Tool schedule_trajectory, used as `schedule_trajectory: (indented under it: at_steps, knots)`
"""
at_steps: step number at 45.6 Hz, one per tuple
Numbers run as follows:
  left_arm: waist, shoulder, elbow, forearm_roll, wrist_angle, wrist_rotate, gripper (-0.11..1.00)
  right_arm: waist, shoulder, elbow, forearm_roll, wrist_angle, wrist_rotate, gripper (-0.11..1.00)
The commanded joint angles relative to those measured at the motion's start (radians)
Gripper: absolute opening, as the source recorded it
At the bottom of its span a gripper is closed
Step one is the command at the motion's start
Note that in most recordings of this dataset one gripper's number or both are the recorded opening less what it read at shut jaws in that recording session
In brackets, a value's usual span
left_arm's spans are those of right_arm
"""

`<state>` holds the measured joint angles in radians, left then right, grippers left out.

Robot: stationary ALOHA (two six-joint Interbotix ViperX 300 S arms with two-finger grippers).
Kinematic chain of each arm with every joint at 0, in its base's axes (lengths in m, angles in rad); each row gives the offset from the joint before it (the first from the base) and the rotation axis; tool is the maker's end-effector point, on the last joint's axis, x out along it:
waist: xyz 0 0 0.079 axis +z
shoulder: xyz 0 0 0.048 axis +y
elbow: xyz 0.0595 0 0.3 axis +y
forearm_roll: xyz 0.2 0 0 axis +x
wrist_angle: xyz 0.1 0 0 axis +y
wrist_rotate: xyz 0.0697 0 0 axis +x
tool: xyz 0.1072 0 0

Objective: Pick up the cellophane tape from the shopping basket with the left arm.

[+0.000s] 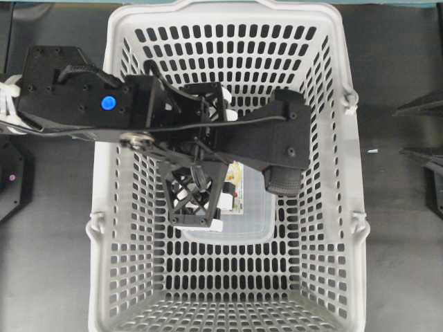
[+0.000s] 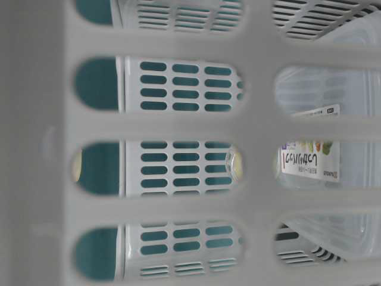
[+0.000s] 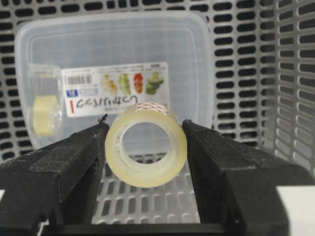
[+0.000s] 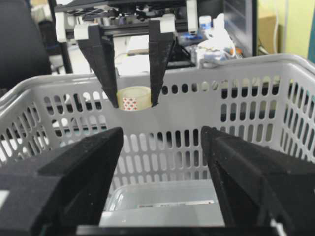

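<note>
Pinched between left gripper (image 3: 146, 147) fingers (image 3: 69, 162): cellophane tape (image 3: 146, 146), held by outer rim, lifted to about rim height inside shopping basket (image 4: 256, 93); likely light, stiff ring, smooth slippery sides, so grip across diameter suits. Below on basket floor: clear box (image 3: 113, 64), white label with barcode, food pictures, Japanese-looking script, not readable. Right gripper (image 4: 162, 162) parted wide, holding nothing

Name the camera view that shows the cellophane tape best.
The left wrist view: the cellophane tape fills mid-frame between the left gripper's fingers. The right wrist view shows it small and lifted; overhead hides it; table-level shows no clear roll.
</note>
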<state>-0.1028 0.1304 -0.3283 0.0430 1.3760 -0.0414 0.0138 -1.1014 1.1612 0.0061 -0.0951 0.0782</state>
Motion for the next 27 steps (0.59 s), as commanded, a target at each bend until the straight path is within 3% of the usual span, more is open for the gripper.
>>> schedule_trajectory:
  at_steps: [1, 27]
  knots:
    - [-0.003, -0.014, -0.028, 0.002, -0.003, 0.000, 0.50, 0.002, 0.006, -0.008, 0.003, -0.009, 0.002, 0.63]
    - [-0.003, -0.006, -0.035, 0.003, -0.002, 0.003, 0.50, 0.002, 0.006, -0.006, 0.003, -0.009, 0.003, 0.63]
